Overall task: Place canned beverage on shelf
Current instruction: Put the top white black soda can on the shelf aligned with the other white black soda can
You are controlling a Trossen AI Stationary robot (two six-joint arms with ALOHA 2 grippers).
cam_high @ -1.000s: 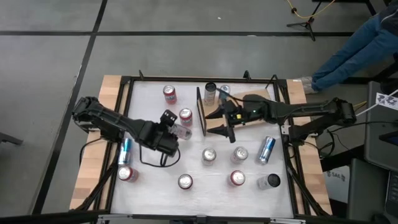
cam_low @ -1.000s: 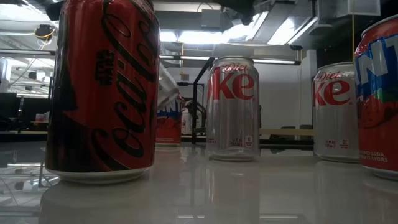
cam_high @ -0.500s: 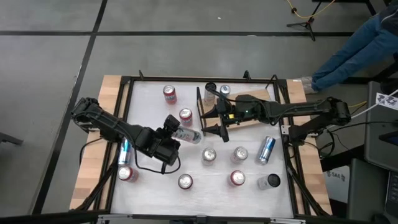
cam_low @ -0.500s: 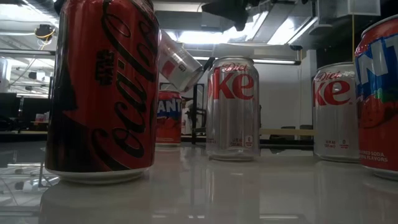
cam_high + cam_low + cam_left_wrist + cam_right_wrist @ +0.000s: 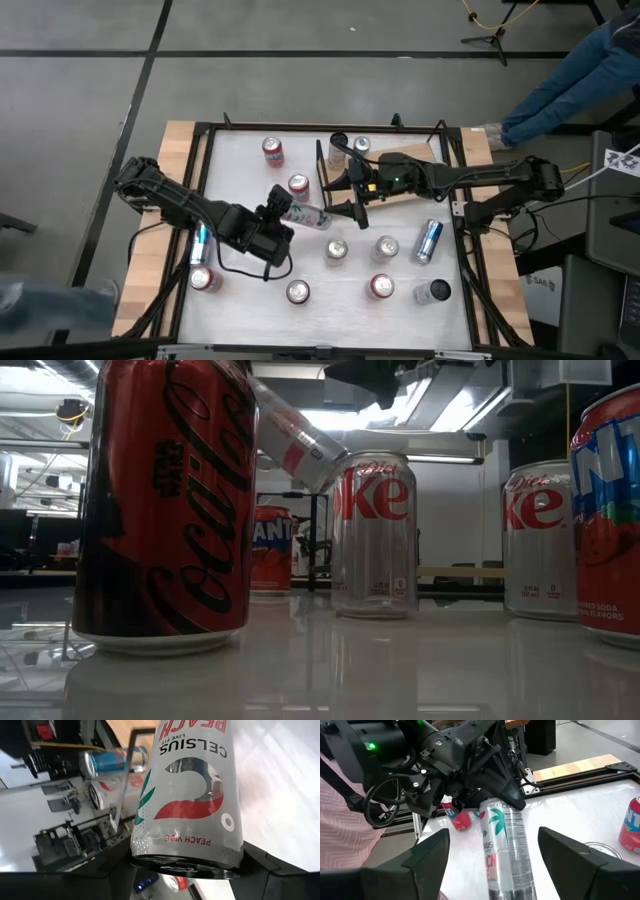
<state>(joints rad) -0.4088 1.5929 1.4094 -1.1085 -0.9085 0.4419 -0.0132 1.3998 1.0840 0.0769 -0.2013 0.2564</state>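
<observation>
Near mid-table, aloft: white Celsius can (image 5: pixel 305 214) clamped at its top by left gripper (image 5: pixel 278 208); long axis slanted, base aimed toward right gripper (image 5: pixel 350 196); fingers spread, empty, nearer the shelf (image 5: pixel 405 188) toward the far edge.

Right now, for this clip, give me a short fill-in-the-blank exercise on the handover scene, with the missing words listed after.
1. The left gripper holds a slim white can labelled ____.
2. The can is held ____, not upright.
3. The right gripper faces the can with its jaws ____.
4. The shelf lies under the ____ arm.

Missing words: Celsius; tilted; open; right
</observation>
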